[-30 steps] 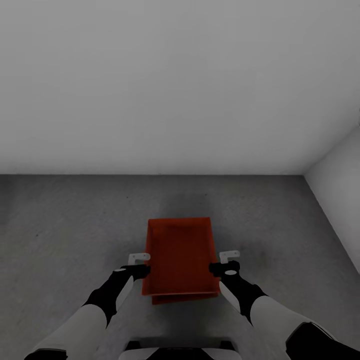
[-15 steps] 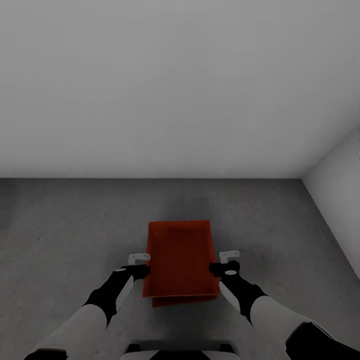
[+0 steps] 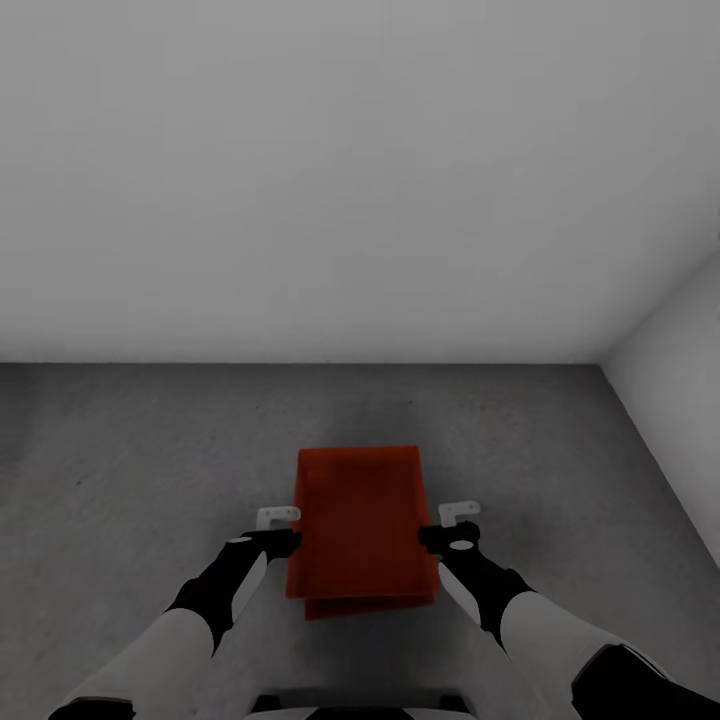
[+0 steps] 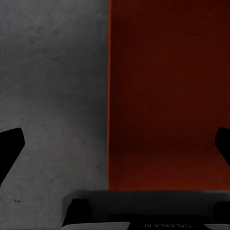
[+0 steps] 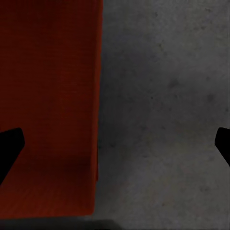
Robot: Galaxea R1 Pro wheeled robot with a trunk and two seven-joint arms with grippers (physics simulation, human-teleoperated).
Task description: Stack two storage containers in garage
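- Head view: garage setting, dark grey concrete floor (image 3: 120,470), plain white walls (image 3: 350,170), a wall corner off to the right.
- Two orange-red storage containers (image 3: 362,520) sit together on the floor ahead of the robot, between the arms; a second rim edge peeks out below the near end of the upper one, so they look stacked, slightly offset.
- Left gripper (image 3: 277,528) beside the stack's left long wall, right gripper (image 3: 458,524) beside its right long wall.
- Left wrist view: fingertips (image 4: 10,148) spread wide at the picture's edges, looking down on the bin's ribbed base (image 4: 167,96) and bare concrete; nothing held.
- Right wrist view: same, fingertips (image 5: 10,146) wide apart over the bin wall line and floor (image 5: 163,96); nothing held.
- Whether either gripper touches a wall: cannot tell from head view.
- Progress judgement: both bins in the garage, one on the floor, other on top, so the task looks essentially done.
- Left, probably: pull arms clear without nudging the stack; the offset seems minor.
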